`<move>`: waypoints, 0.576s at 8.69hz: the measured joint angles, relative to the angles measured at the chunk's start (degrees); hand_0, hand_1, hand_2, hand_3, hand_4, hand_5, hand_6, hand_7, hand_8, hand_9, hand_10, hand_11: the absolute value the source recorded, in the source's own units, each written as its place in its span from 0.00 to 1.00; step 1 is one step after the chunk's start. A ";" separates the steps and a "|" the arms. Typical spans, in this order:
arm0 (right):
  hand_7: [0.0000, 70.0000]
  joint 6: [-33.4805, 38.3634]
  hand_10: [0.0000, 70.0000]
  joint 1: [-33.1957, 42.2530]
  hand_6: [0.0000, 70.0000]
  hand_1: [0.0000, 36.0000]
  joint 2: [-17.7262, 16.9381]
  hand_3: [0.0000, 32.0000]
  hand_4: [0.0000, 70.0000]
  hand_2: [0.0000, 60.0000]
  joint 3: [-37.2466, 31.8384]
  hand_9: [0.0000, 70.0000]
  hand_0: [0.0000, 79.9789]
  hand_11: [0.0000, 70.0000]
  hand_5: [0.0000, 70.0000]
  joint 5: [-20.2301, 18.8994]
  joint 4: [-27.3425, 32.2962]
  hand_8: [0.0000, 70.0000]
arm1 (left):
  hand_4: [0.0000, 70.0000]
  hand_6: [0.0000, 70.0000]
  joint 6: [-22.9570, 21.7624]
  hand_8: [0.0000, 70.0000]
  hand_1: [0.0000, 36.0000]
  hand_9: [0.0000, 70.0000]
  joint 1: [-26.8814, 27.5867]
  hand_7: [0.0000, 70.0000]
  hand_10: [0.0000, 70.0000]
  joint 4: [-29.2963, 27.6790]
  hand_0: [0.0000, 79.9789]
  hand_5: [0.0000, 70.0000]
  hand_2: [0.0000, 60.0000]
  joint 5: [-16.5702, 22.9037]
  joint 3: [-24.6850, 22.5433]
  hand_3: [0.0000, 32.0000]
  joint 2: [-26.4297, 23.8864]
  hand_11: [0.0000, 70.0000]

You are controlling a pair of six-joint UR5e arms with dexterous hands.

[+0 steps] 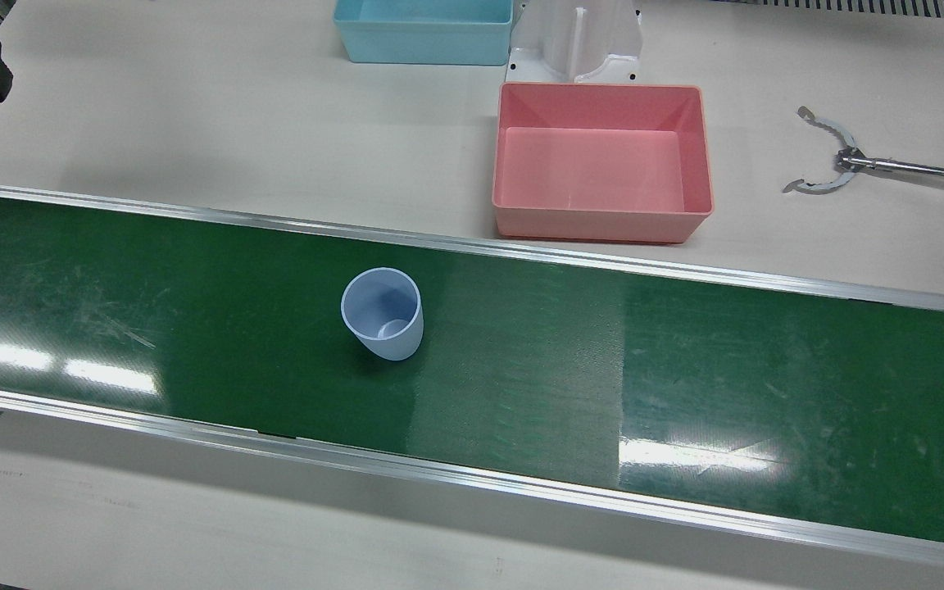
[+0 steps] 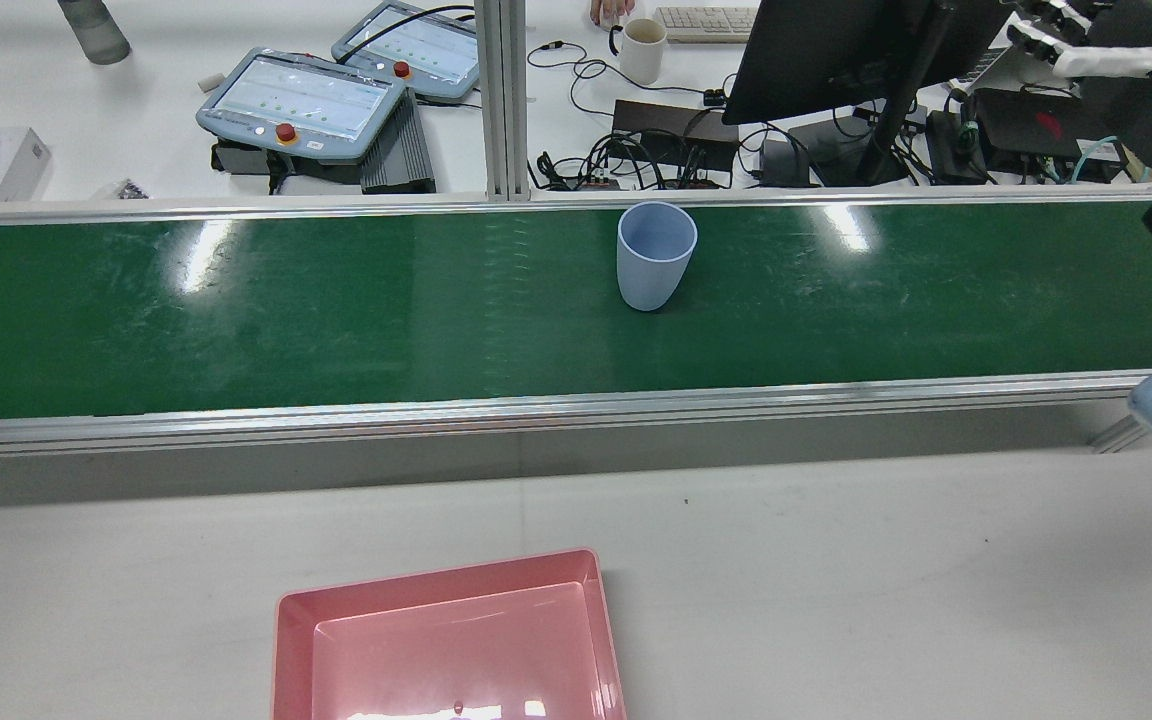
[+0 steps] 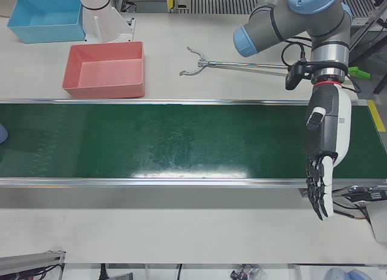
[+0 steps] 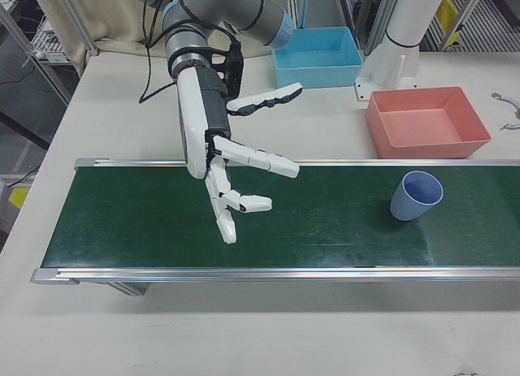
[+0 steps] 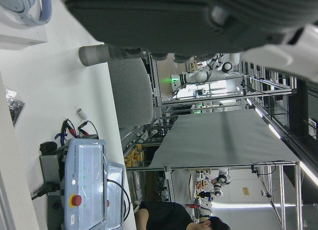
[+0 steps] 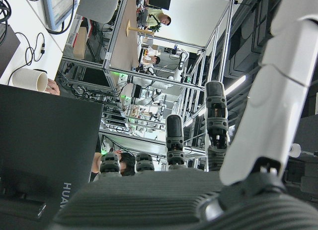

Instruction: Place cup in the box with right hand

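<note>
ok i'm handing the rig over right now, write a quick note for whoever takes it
Right robot hand: open, fingers spread, holding nothing, hovering over the green belt well away from the cup.
Left robot hand: open, fingers pointing nearly sideways, at the far end of the belt, holding nothing.
Cup: light blue, upright, standing on the belt, untouched.
Pink box: on the table beside the belt, just behind the cup, nothing in it. A blue box sits further back.
Done: nothing yet.
Left: bring the right robot hand along the belt to the cup, grasp it, lift it and set it in the pink box.
</note>
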 measured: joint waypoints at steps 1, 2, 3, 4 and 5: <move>0.54 0.01 0.06 0.34 0.09 0.29 -0.37 0.32 0.40 0.00 0.47 0.13 0.67 0.11 0.07 -0.09 -0.06 0.03 | 0.00 0.00 0.00 0.00 0.00 0.00 0.03 0.00 0.00 -0.02 0.00 0.00 0.00 0.00 0.02 0.00 0.00 0.00; 0.52 0.02 0.06 0.58 0.09 0.29 -1.11 0.31 0.39 0.00 1.08 0.12 0.67 0.11 0.07 -0.12 -0.06 0.03 | 0.00 0.00 0.00 0.00 0.00 0.00 0.05 0.00 0.00 -0.05 0.00 0.00 0.00 0.00 0.07 0.00 0.00 0.00; 0.51 0.02 0.06 0.88 0.09 0.28 -1.76 0.31 0.38 0.00 1.80 0.12 0.67 0.12 0.07 -0.27 -0.01 0.03 | 0.00 0.00 -0.03 0.00 0.00 0.00 0.06 0.00 0.00 -0.09 0.00 0.00 0.00 0.00 0.06 0.00 0.00 0.00; 0.50 0.06 0.06 1.14 0.09 0.28 -2.12 0.33 0.38 0.00 2.71 0.12 0.67 0.11 0.07 -0.53 0.01 0.03 | 0.00 0.00 -0.03 0.00 0.00 0.00 0.06 0.00 0.00 -0.08 0.00 0.00 0.00 0.00 0.06 0.00 0.00 0.00; 0.50 0.09 0.06 1.29 0.09 0.28 -2.78 0.31 0.37 0.00 3.92 0.12 0.67 0.11 0.07 -0.74 0.01 0.03 | 0.00 0.00 -0.02 0.00 0.00 0.00 0.06 0.00 0.00 -0.05 0.00 0.00 0.00 0.00 0.05 0.00 0.00 0.00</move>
